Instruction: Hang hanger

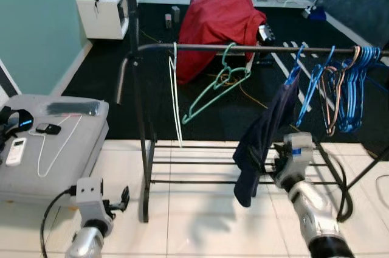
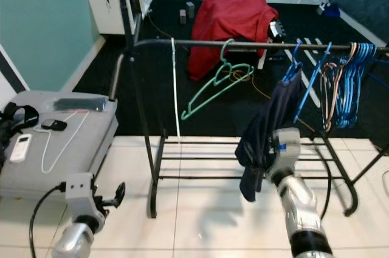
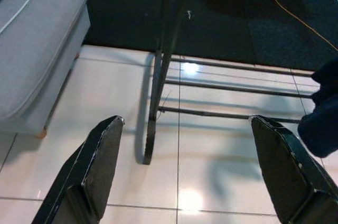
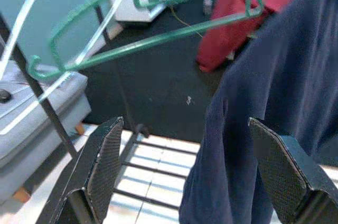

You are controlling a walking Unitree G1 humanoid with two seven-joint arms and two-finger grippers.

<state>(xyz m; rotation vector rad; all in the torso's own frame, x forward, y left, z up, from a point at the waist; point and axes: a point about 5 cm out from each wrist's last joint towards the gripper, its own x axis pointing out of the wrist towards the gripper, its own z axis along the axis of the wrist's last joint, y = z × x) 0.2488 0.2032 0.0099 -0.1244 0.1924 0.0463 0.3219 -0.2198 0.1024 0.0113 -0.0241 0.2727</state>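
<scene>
Hanging green wire hanger [image 1: 216, 87], tilted

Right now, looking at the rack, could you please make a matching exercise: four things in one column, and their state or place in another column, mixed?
Things:
1. green hanger
2. navy garment
3. red cloth
4. remote control

States or places:
A. lies on the grey bench
B. hangs tilted on the rail
C. draped behind the rack
D. hangs on a blue hanger

Pairs: 1-B, 2-D, 3-C, 4-A
</scene>
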